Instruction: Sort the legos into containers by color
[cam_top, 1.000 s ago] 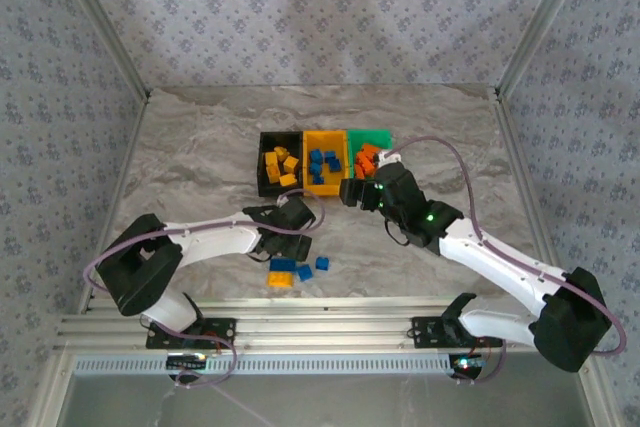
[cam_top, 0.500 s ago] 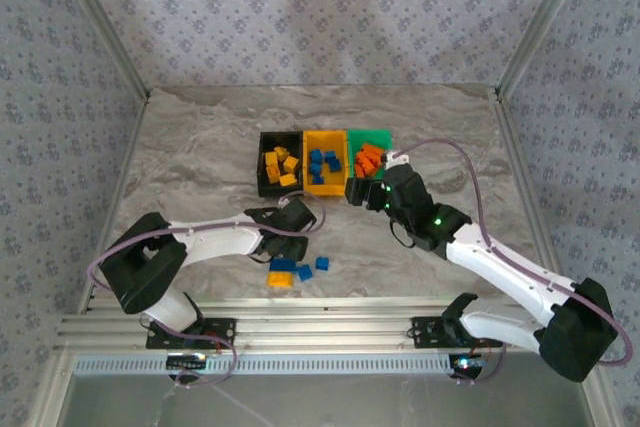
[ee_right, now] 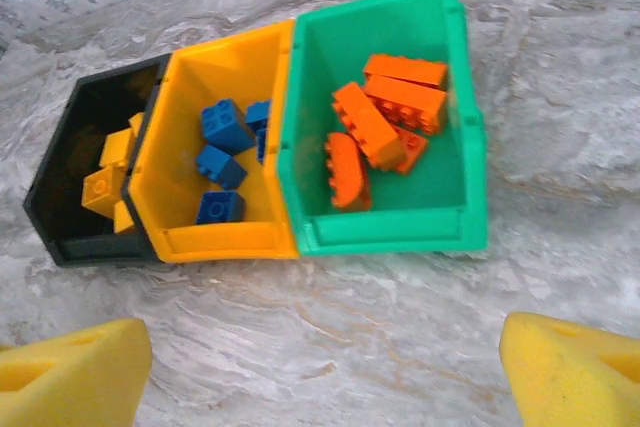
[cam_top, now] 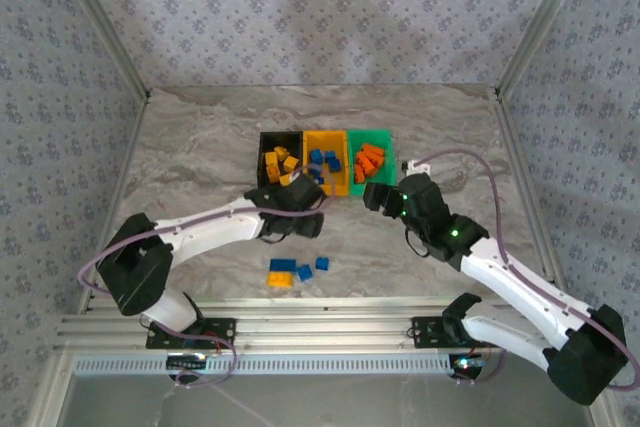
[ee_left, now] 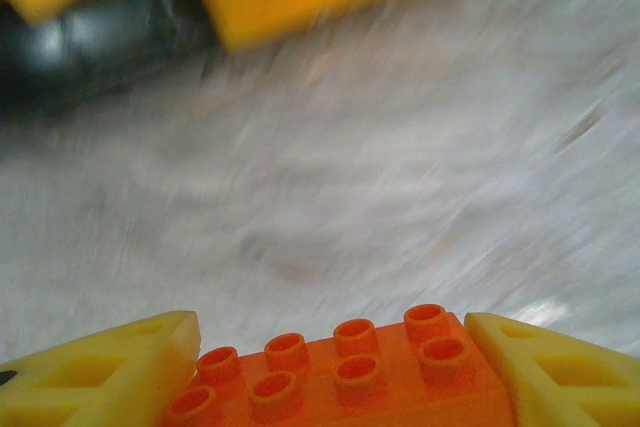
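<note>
Left gripper (ee_left: pixel 330 387) clenched on red-orange brick (ee_left: pixel 345 372), near 6 o'clock of black bin (cam_top: pixel 262 172). Right gripper (ee_right: pixel 320 377) jaws released, empty, 6 o'clock of green bin (ee_right: pixel 400 230). Loose legos (cam_top: pixel 297 271) farther toward 6 o'clock.

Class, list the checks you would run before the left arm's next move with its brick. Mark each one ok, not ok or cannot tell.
1. Orange brick sits between the left gripper's fingers: ok.
2. Matching bin identified, the green bin, which holds orange bricks: ok.
3. Green bin has room for one more: ok.
4. Right gripper open and holding nothing: ok.
5. Path to the green bin free of the right gripper: cannot tell.
</note>
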Available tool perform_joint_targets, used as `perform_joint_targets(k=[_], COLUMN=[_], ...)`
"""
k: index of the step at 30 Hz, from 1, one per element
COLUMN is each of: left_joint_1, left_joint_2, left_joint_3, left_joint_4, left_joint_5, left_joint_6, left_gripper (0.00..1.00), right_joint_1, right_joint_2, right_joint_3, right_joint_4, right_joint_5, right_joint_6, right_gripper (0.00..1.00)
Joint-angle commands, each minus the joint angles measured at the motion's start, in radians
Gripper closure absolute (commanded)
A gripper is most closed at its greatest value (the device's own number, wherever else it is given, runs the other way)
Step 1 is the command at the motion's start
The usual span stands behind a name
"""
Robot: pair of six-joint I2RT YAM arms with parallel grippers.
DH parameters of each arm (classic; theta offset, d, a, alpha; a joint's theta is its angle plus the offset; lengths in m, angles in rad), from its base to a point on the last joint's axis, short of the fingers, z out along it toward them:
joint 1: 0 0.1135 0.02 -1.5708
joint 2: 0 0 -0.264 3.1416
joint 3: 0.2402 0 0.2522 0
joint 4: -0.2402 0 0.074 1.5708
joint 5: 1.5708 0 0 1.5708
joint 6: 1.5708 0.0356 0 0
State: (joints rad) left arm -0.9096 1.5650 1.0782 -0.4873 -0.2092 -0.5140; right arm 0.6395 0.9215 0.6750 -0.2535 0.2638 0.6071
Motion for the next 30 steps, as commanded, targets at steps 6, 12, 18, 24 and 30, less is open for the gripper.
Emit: perform_joint_targets(k=[6, 12, 18, 24, 30], left_joint_1=[0.019, 0.038, 0.063, 0.069, 0.069], left_joint_2=[0.332, 0.561, 0.709, 0.797, 0.798], left_joint_3=[0.467, 0.790, 1.001, 1.125, 1.169], left_joint_4=[0.004, -0.070, -0.138, -0.154, -0.154], left_joint_5=[0.023, 0.039, 0.037, 0.069, 0.080], left_joint_6=[0.109, 0.131, 0.123, 0.105, 0.084], left_gripper=[0.44, 0.45, 0.43, 0.29, 0.14], right_joint_1=[-0.031, -0.049, -0.057, -0.060, -0.061], right_joint_2=[-0.100, -0.154, -0.187, -0.199, -0.192], right_joint_3=[-0.061, -0.072, -0.079, -0.083, -0.090], right_joint_4=[-0.110, -0.140, -0.152, -0.161, -0.143], right_joint_5=[0.029, 0.026, 0.014, 0.006, -0.004], right_joint_6=[0.055, 0.050, 0.052, 0.052, 0.051], right_gripper=[0.08, 0.08, 0.08, 0.07, 0.06])
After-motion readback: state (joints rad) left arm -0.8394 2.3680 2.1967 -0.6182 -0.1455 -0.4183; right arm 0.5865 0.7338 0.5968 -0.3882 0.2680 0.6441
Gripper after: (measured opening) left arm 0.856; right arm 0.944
